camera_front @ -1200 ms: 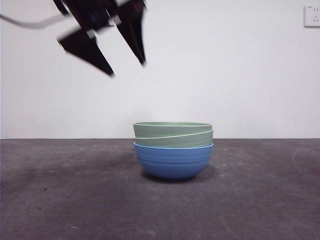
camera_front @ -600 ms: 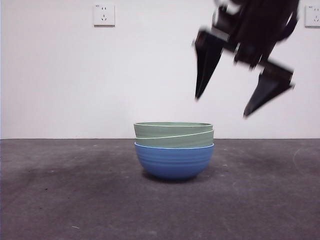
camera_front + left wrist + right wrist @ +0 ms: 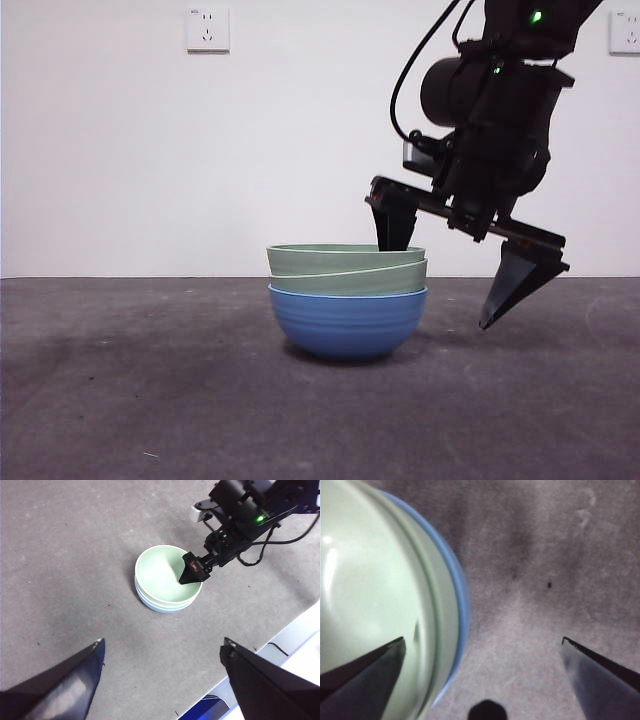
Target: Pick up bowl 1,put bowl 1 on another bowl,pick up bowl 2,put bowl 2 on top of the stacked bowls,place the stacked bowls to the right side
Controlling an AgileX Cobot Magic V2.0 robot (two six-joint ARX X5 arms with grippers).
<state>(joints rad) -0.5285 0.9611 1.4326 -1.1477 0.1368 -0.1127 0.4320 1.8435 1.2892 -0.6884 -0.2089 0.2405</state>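
With its jaws spread wide, the right claw [image 3: 445, 285] straddles the right-hand rim of the stacked bowls [image 3: 347, 300]: one jaw dips inside the top green bowl [image 3: 345, 258], the other hangs outside, clear of the wall and just above the worktop [image 3: 150, 400]. Nothing gripped. Right wrist view shows the same, pale green interior [image 3: 365, 595] under one jaw, bare grey surface under the other, blue rim [image 3: 462, 600] between. Stack is two pale green bowls nested in the blue bowl [image 3: 347, 322], lower green one sitting slightly tilted, around the middle of the worktop. Left claw [image 3: 162, 672] is also wide open, holding nothing, high up and well apart from the stack [image 3: 167, 580]. Two wall sockets [image 3: 207, 29] behind.
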